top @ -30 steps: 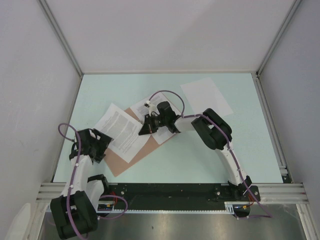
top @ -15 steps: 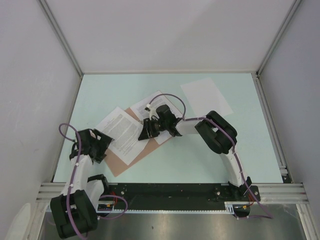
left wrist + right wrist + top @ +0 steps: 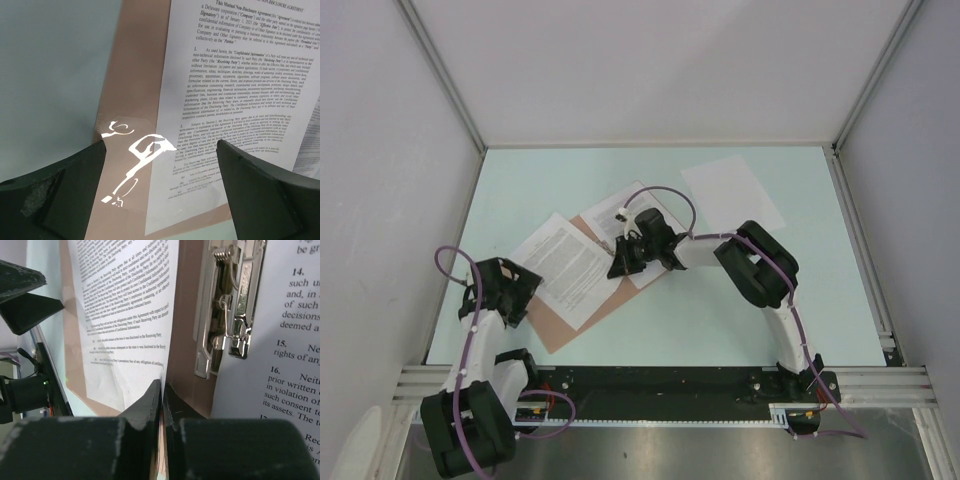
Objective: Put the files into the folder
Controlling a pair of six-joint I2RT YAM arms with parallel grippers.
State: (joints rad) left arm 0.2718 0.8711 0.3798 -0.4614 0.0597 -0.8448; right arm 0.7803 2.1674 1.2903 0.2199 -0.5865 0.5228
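The counter [image 3: 720, 300] is a smooth, pale mint-green slab. On it the folder [image 3: 560, 322] lies opened flat and turned at an angle. It is thin, matte salmon-brown card, rectangular, with bare card showing at its near corner.

A printed sheet [image 3: 565, 265] of white paper, dense with small black text in numbered paragraphs, lies across the folder's left half and juts past the folder's far-left edge. A second printed sheet [image 3: 295, 340], white with the same kind of numbered text, lies on the folder's right half. A blank sheet [image 3: 732, 192], plain white and crisp-edged, lies flat on the counter well apart from the folder, off its far right side.

The left claw [image 3: 161, 144] hangs over the folder's near-left part, its two dull black wedge-shaped fingers spread wide with nothing between them. The right claw [image 3: 162, 387] is over the middle of the folder, by its spine. Its black fingers are drawn together to a thin slit, right at the lower corner of the printed sheet; whether paper is pinched there cannot be told.

A spring clip [image 3: 227, 315] of bright, shiny metal sits lengthwise along the folder's spine, between the two printed sheets.
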